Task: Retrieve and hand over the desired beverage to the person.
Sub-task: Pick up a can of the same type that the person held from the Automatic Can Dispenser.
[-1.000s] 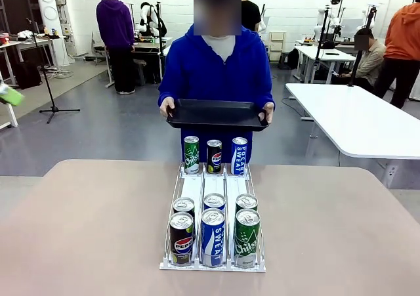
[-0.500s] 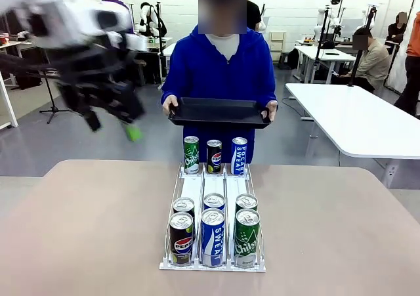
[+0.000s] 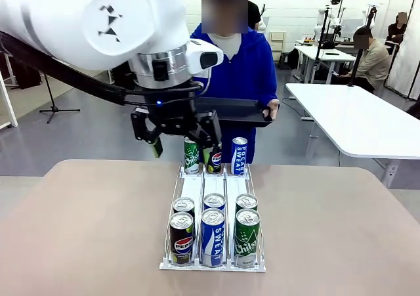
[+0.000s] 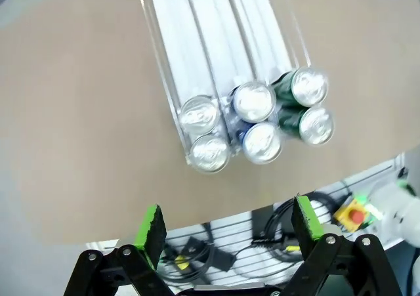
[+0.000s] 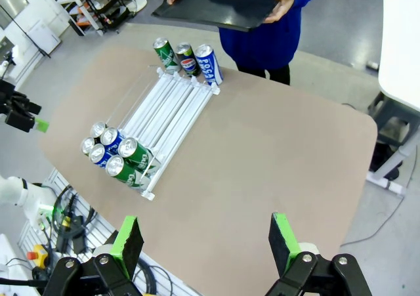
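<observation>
Your left gripper [image 3: 184, 150] hangs over the table [image 3: 85, 224] with its fingers spread wide and nothing between them; its wrist view looks straight down on the near cans. From the front it overlaps the far row.

In the white three-lane rack [image 3: 192, 188], the near end holds, two deep:
- near Pepsi cans [image 3: 181, 238]
- near Pocari Sweat cans [image 3: 212, 237]
- near Chilsung cans [image 3: 247, 238]

At the far end stand:
- a far Chilsung can [image 3: 191, 159]
- a far Pepsi can [image 3: 216, 165]
- a far Pocari Sweat can [image 3: 239, 155]

Behind them the person [image 3: 252, 66] in blue holds a black tray [image 3: 239, 111]. Your right gripper [image 5: 205, 243] sits high above the table, also wide open and empty
</observation>
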Controlling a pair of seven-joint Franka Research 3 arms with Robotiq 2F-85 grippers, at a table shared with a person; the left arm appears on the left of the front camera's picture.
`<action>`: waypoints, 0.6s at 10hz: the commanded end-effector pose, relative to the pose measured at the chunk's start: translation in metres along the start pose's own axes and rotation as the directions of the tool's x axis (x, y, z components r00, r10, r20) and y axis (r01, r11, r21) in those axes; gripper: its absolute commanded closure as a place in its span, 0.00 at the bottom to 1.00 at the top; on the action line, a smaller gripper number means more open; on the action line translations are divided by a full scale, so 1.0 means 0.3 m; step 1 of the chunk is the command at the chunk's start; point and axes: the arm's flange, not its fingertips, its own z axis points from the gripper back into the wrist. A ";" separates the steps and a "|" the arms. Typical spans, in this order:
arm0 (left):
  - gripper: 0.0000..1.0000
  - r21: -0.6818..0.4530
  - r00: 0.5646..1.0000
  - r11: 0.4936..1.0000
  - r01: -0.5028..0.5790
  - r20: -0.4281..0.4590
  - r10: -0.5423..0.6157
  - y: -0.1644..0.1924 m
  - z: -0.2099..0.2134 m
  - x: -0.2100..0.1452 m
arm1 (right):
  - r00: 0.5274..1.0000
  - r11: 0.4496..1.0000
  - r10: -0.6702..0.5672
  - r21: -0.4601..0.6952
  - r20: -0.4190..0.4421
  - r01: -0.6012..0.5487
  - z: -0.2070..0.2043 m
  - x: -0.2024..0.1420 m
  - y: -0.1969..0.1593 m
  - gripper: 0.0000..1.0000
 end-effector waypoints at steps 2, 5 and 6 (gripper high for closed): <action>0.00 -0.055 1.000 0.998 -0.024 -0.004 0.024 -0.024 -0.036 0.033 | 1.000 1.000 0.005 0.012 0.005 -0.005 -0.002 -0.002 0.000 0.00; 0.00 -0.018 1.000 1.000 -0.022 0.007 0.022 -0.013 -0.014 0.014 | 1.000 1.000 0.005 0.012 0.005 -0.005 -0.002 -0.002 0.000 0.00; 0.00 -0.018 1.000 1.000 -0.022 0.007 0.022 -0.013 -0.014 0.014 | 1.000 1.000 0.005 0.012 0.005 -0.005 -0.002 -0.002 0.000 0.00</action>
